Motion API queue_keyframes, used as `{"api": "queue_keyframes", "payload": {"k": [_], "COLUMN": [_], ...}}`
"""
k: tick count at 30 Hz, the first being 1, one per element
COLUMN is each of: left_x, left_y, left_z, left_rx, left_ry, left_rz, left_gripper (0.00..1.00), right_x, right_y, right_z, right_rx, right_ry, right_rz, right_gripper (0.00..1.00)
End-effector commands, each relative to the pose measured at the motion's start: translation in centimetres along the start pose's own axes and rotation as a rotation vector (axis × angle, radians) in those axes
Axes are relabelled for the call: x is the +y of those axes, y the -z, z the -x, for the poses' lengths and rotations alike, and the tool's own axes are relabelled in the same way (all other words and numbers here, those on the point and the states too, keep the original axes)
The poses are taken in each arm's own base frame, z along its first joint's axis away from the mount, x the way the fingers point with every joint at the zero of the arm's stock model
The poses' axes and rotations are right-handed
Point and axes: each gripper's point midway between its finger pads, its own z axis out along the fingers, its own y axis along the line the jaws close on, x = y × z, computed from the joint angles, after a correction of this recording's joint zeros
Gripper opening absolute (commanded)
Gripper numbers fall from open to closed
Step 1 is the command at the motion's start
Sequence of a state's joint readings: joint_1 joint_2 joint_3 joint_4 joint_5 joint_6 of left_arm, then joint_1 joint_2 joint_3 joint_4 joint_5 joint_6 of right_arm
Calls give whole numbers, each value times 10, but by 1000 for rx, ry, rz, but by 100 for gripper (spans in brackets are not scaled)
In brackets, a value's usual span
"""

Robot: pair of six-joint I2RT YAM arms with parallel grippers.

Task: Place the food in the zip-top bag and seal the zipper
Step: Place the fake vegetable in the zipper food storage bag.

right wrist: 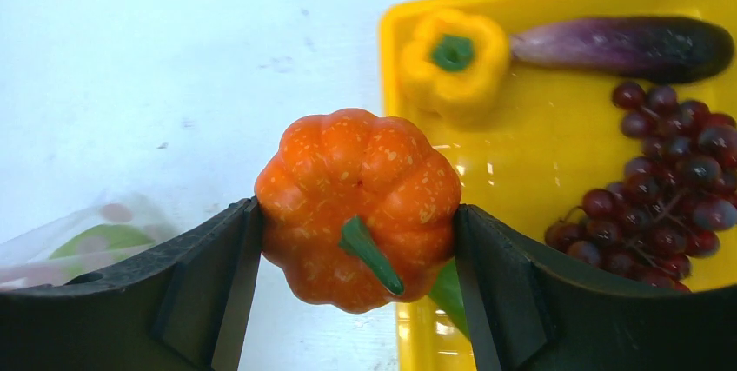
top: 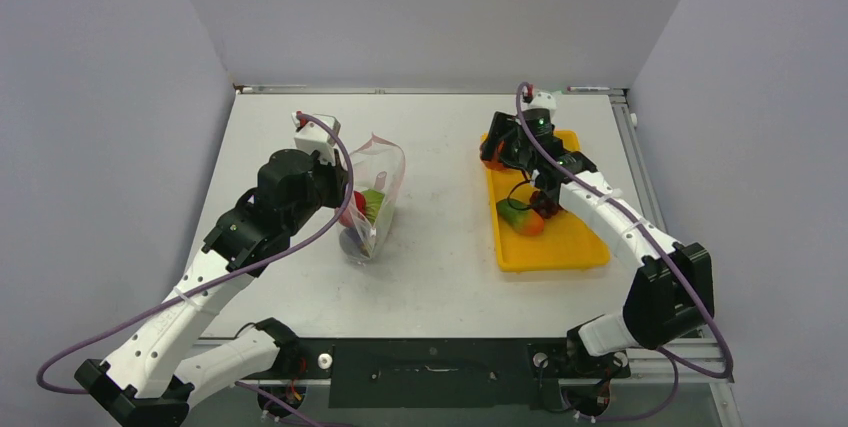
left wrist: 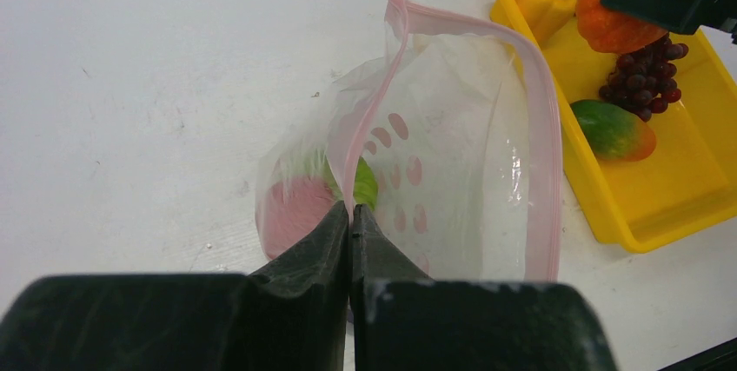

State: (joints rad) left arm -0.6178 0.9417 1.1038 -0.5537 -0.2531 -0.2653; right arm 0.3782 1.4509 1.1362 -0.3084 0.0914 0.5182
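The counter (top: 450,277) carries the yellow tray (top: 560,252) on its 3 o'clock side. The zip-top bag (top: 380,182) stands at 9 o'clock from the tray, well apart from it. My left pincer (left wrist: 350,215) is clenched on the bag's rim and props the mouth agape. A red piece and a green piece lie at the bottom.

My right pincer (right wrist: 355,215) is grasping the orange pumpkin (right wrist: 356,171) by its flanks at the tray's 10 o'clock corner, and I judge it clear of the tray floor.

To do this well I should carry the pumpkin toward 9 o'clock, high enough to pass over the bag's raised lip. Then I should centre it over the gap and lower it well inside before letting go. It looks wide for that mouth, and a drop onto the rim could fold the bag over.

The eggplant (right wrist: 626,45), grape bunch (right wrist: 669,188), bell pepper (right wrist: 452,62) and green-orange piece (left wrist: 613,130) wait in the tray. The zipper (left wrist: 539,128) stays unsealed until they follow.
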Motion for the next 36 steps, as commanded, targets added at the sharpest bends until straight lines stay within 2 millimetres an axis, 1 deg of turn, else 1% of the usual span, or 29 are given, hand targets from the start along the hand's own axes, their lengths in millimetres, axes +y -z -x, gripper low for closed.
{"api": "queue_keyframes", "payload": {"k": [1,2,3,5,8,11,14,18,23,28,32,36], "left_x": [-3,-2,-2,-2,-3,-3,-3,-3,-2,-2,-2,-2], "left_y": [-1,-1,-1,-1,-1,-1,-2,-2,-3,-3,-2,-2], "left_z": [14,14,14,15,15,14,14,12,12,13,13,14], "left_rx": [-52,-51,-51,-54,-54,-52,-48,-46,-45,-46,-48,-49], "left_ry": [6,6,6,7,8,10,9,10,12,14,15,18], "left_rz": [-16,-15,-15,-15,-15,-18,-17,-17,-15,-17,-19,-23], "left_gripper": [0,0,0,0,0,0,0,0,0,0,0,0], "right_x": [49,60,69,92,117,140,166,199,238,261,272,279], "right_y": [44,50,59,77,102,125,145,169,194,200,193,182], "right_z": [47,50,57,61,71,77,77,73,59,49,39,32], "right_rx": [-118,-126,-150,-164,-209,-245,-269,-302,-322,-326,-312,-299], "right_ry": [51,62,66,82,110,140,175,221,292,334,362,381], "right_rz": [163,205,238,340,454,553,647,756,861,895,888,870], "right_gripper": [30,30,30,30,30,30,30,31,32,32,32,35]}}
